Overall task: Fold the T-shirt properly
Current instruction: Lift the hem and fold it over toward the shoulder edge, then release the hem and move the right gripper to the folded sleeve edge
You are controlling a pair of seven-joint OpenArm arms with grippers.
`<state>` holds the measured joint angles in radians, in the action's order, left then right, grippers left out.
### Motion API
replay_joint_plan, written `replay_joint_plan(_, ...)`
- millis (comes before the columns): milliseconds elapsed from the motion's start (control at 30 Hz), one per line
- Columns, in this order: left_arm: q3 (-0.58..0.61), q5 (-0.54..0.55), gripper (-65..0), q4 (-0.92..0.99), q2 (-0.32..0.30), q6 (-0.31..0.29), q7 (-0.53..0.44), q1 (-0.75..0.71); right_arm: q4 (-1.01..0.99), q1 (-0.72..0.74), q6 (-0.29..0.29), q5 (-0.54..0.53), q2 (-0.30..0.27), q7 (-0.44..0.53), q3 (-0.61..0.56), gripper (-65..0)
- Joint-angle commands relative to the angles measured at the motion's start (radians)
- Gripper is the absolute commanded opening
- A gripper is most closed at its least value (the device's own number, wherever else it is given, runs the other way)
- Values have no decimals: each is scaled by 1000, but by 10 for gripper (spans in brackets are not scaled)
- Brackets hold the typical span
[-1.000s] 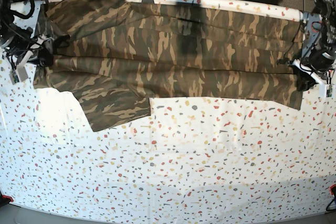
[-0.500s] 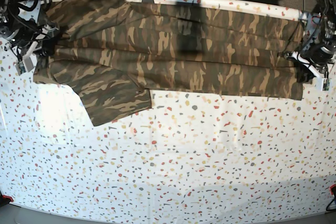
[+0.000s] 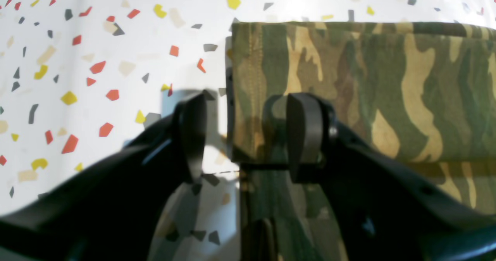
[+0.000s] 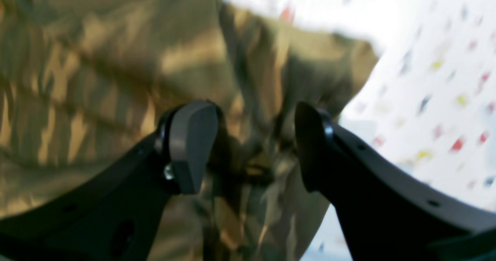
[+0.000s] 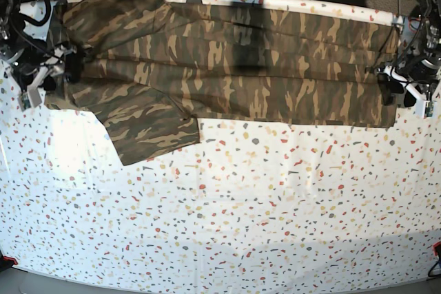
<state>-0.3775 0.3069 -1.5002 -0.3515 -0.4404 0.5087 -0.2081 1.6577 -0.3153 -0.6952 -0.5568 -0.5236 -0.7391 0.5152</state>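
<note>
Speckled worktop (image 5: 227, 218) carries the T-shirt (image 5: 227, 77), folded lengthwise along its far edge. Left tool (image 3: 246, 137) and right tool (image 4: 252, 148) both gape over its ends, holding nothing. Withdrawing carelessly could snag cloth and spoil the fold.

Right gripper (image 4: 248, 148) gapes over blurred T-shirt (image 4: 97, 59).
</note>
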Motion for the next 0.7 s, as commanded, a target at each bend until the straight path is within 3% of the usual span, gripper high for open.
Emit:
replay_joint_plan(0, -8, 9, -330, -19, -17, 4, -23, 9, 16, 32, -3, -39, -19, 19, 9, -292)
replay_joint_plan(100, -8, 24, -330, -19, -17, 4, -23, 9, 16, 116, -3, -106, -17, 18, 7, -292)
replay_joint_plan(333, -8, 140, -330, -19, -17, 3, -23, 9, -26, 295, -3, -90, -16, -43, -93, -292)
replay_joint_plan(467, -8, 143, -330, -19, -17, 4, -23, 9, -178, 418, 24, -17, -16, -24, -236, -292)
replay_joint_plan(667, -8, 143, -330, -19, -17, 3, -23, 9, -467, 682, 31, -19, -16, -70, -409, -292)
